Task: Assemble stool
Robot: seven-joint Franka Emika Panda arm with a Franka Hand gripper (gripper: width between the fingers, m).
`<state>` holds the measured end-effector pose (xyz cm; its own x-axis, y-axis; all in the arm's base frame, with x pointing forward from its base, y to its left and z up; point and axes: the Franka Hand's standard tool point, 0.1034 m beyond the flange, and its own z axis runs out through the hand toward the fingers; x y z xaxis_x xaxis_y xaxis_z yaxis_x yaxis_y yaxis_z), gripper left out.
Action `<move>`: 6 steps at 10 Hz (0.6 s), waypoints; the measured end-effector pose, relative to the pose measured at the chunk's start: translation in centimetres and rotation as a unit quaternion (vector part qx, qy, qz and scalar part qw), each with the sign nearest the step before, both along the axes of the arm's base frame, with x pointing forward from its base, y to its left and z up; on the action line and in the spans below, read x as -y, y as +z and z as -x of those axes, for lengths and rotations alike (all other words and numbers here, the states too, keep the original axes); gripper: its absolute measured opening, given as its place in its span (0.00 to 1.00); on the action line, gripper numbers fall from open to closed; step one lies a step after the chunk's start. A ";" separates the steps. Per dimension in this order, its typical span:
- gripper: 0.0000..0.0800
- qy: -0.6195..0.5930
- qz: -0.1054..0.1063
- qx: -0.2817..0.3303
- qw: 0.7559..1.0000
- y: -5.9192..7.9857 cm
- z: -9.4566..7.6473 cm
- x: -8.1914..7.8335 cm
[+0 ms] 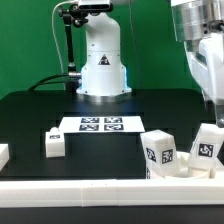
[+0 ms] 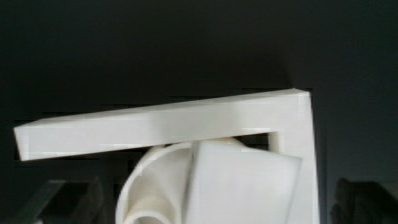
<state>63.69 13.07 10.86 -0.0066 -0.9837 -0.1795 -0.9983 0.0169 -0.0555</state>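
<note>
In the wrist view the stool's round white seat (image 2: 210,180) lies flat, right against the inside corner of the white rail (image 2: 169,125). My gripper (image 2: 210,208) is open and hangs above the seat. Its dark fingers (image 2: 64,205) show on either side with a gap to the disc, so nothing is held. In the exterior view the gripper (image 1: 208,103) hangs at the right, above a tagged white stool part (image 1: 207,146). A second tagged part (image 1: 160,151) stands just to its left. A short white leg (image 1: 55,143) lies apart at the left.
The marker board (image 1: 100,124) lies flat mid-table in front of the robot base (image 1: 101,65). The long white rail (image 1: 100,190) runs along the front edge. Another white piece (image 1: 3,153) shows at the left border.
</note>
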 end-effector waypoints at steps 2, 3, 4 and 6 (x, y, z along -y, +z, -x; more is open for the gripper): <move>0.81 0.057 0.004 0.010 0.998 0.0 0.0 0.0; 0.81 0.124 0.008 0.022 0.992 0.0 0.0 0.0; 0.81 0.177 0.014 0.030 0.984 0.0 0.0 0.0; 0.81 0.323 0.043 0.046 0.944 -0.3 0.2 -0.1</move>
<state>63.53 13.14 10.56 0.6117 -0.7881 -0.0685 -0.7895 -0.6027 -0.1160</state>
